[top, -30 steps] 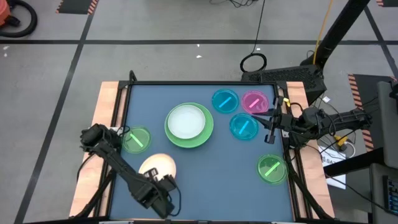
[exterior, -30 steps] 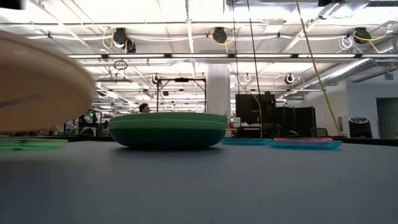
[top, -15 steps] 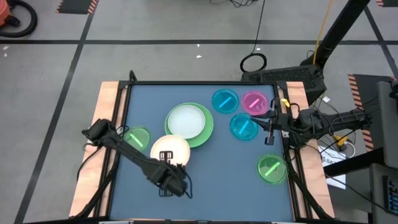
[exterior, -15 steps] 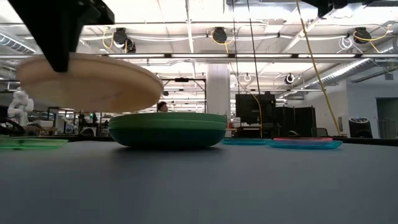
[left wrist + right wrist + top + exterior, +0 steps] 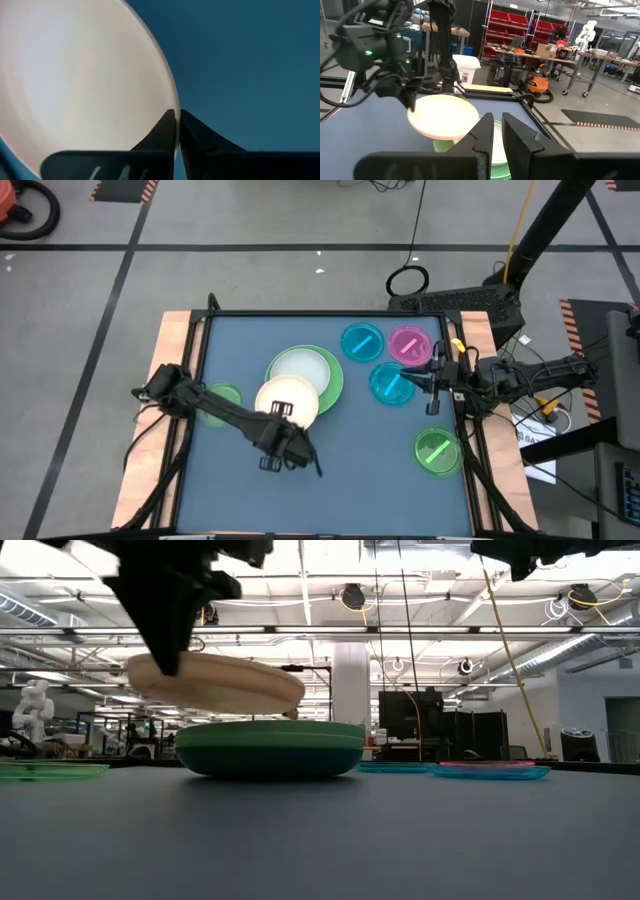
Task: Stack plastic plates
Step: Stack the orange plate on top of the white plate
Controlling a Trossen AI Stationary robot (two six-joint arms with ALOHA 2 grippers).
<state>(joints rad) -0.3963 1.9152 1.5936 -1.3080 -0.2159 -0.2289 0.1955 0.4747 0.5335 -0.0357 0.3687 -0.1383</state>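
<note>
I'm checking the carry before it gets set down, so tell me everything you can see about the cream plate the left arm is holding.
The cream plate is round, shallow and plain, smooth and matte like plastic, with a thin rim. The left gripper is shut on its rim at the edge nearest the table's front. It hangs in the air, slightly tilted, partly over the large green plate and the white plate in it, touching neither in the low view. Only the gripper touches it.

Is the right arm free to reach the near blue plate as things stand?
Probably yes: the right gripper sits at the table's right edge beside the blue plate, nothing between; the left gripper is busy with the cream plate.
</note>
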